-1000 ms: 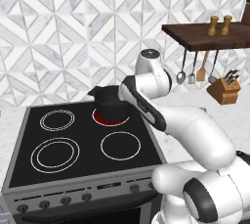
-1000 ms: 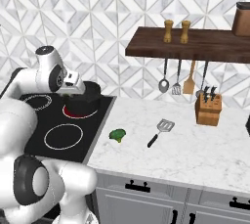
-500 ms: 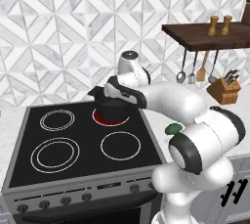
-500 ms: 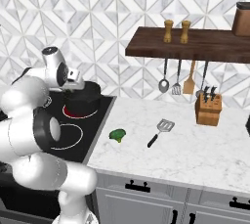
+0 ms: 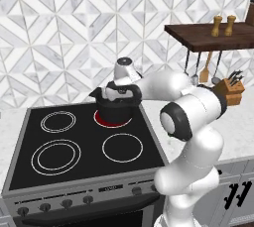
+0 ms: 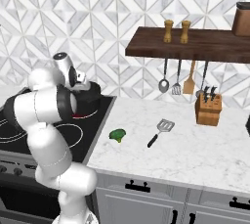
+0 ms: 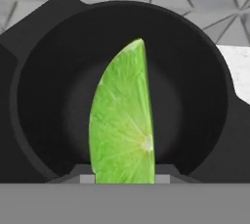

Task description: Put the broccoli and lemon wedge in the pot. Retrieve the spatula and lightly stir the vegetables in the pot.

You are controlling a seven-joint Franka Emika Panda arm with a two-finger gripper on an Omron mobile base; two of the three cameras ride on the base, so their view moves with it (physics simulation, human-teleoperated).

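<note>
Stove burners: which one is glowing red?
The back-right burner, the one under the pot. It shows a red ring around the pot's base; the other three are dark with white rings.

We see a white marble countertop [image 6: 205, 145] beside a black stove [image 5: 74, 171]. On the countertop, the broccoli [image 6: 117, 135] lies near its stove-side edge, the spatula [image 6: 161, 131] toward the middle, and a wooden knife block [image 6: 208, 109] near the back wall. The pot [image 5: 115, 110] sits on the stove's rear right burner.

Green lemon wedge [image 7: 123, 120] upright over black pot [image 7: 122, 91], broccoli [image 6: 117, 135] and spatula [image 6: 161, 132] on counter
</note>
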